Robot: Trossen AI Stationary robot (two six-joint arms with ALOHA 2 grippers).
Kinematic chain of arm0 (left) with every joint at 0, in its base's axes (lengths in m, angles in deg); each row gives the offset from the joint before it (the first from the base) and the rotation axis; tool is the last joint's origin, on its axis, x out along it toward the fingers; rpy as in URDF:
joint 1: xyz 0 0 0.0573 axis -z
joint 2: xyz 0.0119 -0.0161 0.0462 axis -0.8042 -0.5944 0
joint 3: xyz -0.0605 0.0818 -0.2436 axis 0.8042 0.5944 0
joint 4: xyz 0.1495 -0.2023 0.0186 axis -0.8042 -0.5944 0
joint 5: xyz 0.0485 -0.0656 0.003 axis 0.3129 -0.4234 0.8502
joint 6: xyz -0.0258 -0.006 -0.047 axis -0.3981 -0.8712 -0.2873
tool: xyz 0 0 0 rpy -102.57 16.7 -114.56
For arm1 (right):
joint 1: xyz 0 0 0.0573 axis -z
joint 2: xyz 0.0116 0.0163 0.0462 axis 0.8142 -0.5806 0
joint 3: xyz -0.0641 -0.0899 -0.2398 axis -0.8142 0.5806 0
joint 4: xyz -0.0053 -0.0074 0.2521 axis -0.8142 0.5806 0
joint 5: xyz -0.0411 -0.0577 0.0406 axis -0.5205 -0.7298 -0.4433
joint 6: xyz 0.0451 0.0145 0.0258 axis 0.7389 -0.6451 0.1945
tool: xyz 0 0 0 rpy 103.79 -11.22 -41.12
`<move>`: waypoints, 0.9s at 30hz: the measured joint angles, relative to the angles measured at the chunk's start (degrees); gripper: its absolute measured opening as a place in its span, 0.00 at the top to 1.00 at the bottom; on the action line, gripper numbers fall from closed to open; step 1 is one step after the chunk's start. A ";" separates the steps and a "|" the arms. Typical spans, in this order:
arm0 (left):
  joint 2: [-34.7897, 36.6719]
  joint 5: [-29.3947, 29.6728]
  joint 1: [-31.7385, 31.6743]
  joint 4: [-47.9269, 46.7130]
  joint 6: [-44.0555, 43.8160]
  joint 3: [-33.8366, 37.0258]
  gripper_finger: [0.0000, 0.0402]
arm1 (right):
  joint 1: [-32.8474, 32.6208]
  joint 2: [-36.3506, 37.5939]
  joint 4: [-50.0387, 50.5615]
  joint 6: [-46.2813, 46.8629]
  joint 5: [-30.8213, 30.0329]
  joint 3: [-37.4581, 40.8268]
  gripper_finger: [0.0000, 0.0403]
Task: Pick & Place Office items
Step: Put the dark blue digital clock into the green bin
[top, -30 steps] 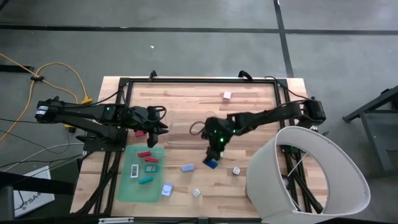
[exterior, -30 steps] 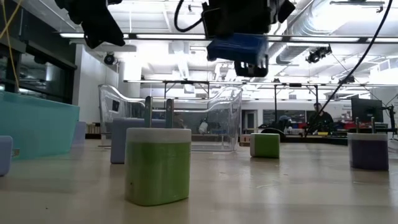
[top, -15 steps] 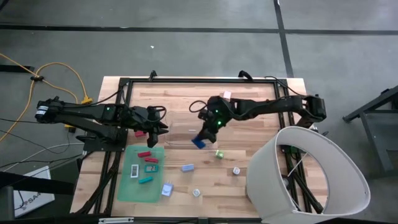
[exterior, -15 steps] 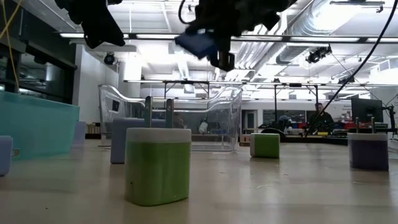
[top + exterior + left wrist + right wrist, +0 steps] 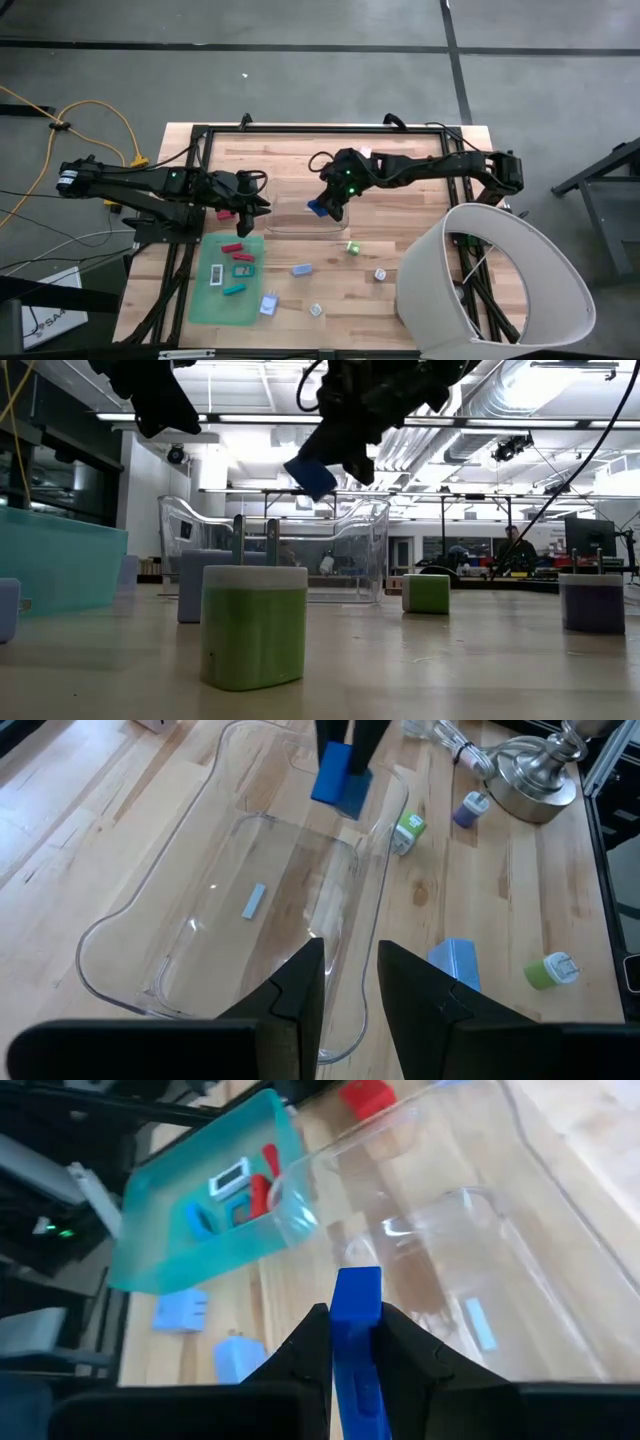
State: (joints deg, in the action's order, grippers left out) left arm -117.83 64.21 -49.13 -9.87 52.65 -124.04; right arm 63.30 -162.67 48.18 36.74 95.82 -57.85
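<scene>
One blue block (image 5: 318,208) hangs in the air over the clear bin (image 5: 300,205), pinched between the fingers of the right gripper (image 5: 326,204), which is closed tight on it. From table height the block (image 5: 311,476) shows tilted, well above the bin's walls (image 5: 365,550). The right wrist camera looks straight down the block (image 5: 357,1340) into the bin (image 5: 480,1260), where a small pale blue flat piece (image 5: 480,1325) lies on the bin's floor.

Just beside the bin, on its left-arm side, the left gripper (image 5: 262,206) hovers above the wood with its fingers drawn near each other and only a slim gap between them; I see nothing held in them. Its own camera shows those fingers (image 5: 300,982) over the bin's near rim (image 5: 345,1030).

Toward the table's front edge from the bin lies the green tray (image 5: 205,295), carrying red pieces (image 5: 237,249), a teal piece (image 5: 234,290), a white-framed piece (image 5: 216,275) and a teal-and-red block (image 5: 243,270). Out on the bare wood in front of the bin sit a green-and-white cube (image 5: 352,247), a light blue piece (image 5: 301,269), a white cube (image 5: 380,274), a blue-white piece (image 5: 268,304) and a pale green one (image 5: 316,311). Behind the bin, near the table's far edge, is a pink piece (image 5: 365,153). A big white lampshade (image 5: 495,280) stands off the bin's right side, over the table's corner.
</scene>
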 joint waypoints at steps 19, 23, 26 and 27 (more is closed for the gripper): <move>-0.01 0.07 0.00 6.42 2.78 0.00 0.77 | -1.69 0.00 -21.08 0.66 6.26 0.00 0.89; -0.01 0.04 0.00 10.41 4.98 0.00 0.77 | -2.52 0.00 -24.16 -0.46 6.03 0.00 0.89; -0.01 0.07 0.00 12.67 5.35 0.00 0.77 | -3.25 0.00 -25.62 -2.40 4.78 0.00 0.89; 0.00 0.07 0.01 13.27 5.35 0.00 0.77 | -3.50 0.00 -26.05 -2.95 4.02 0.00 0.89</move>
State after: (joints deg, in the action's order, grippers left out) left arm -117.83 64.28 -49.12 3.41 58.00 -124.04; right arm 59.81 -162.67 22.13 33.78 99.84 -57.85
